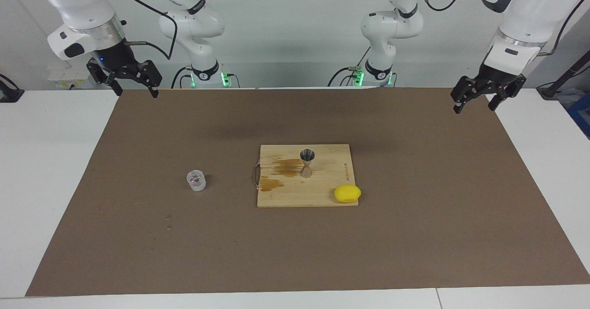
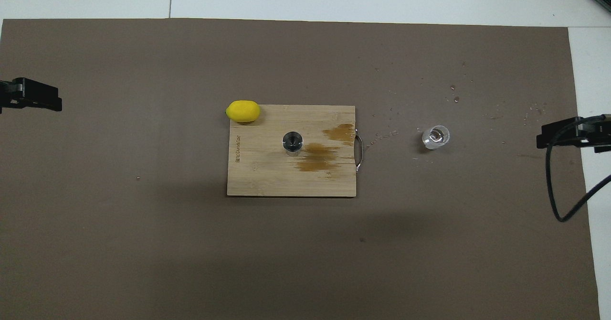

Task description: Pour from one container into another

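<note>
Brown-matted surface point(image 1: 415, 216): jigger point(image 1: 307, 162) upright on stained cutting board point(image 1: 322, 193), glass tumbler point(image 1: 196, 180) toward my right arm's end; my left gripper point(image 1: 477, 100) and right gripper point(image 1: 132, 86) wide, empty, raised over mat corners.

Tumbler point(image 1: 196, 180): you see clear glass, upright on the brown mat point(image 1: 138, 235), toward the right arm's end.
Jigger point(image 1: 307, 162): silver, hourglass-shaped, upright on your stained wooden board point(image 1: 332, 159).

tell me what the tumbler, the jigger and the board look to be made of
Tumbler: clear glass, likely; see-through thick walls with glints.
Jigger: metal, probably steel; silver-grey with a shiny, reflective cup.
Board: wood, perhaps bamboo; pale streaky grain, matte, with darker stained patches.
</note>
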You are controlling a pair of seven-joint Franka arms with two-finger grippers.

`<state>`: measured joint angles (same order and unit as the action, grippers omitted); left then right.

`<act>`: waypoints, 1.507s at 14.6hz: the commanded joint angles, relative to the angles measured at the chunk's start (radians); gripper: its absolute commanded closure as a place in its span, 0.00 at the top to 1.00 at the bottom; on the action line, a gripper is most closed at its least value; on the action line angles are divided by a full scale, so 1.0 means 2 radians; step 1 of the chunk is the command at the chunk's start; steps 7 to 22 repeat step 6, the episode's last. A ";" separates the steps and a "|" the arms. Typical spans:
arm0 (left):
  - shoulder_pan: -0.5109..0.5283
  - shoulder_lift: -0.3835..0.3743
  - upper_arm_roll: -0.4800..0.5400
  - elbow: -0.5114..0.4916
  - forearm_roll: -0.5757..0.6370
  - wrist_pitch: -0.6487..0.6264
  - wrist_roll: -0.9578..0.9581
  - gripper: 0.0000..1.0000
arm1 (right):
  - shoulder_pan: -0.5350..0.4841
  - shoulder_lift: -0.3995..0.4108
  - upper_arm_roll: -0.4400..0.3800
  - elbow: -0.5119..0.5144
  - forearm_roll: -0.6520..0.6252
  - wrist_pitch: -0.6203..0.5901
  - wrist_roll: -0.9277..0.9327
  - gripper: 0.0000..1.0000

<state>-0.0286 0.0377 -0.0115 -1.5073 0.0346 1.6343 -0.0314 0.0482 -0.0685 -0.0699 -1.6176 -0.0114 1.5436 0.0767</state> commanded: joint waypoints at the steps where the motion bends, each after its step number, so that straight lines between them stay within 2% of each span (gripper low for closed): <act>1: 0.006 -0.012 -0.003 -0.015 0.010 0.009 -0.002 1.00 | -0.003 -0.003 0.001 -0.003 -0.010 0.011 0.001 1.00; 22: 0.006 -0.012 -0.003 -0.015 0.010 0.010 -0.003 1.00 | -0.003 -0.004 0.001 -0.003 -0.010 0.011 -0.002 1.00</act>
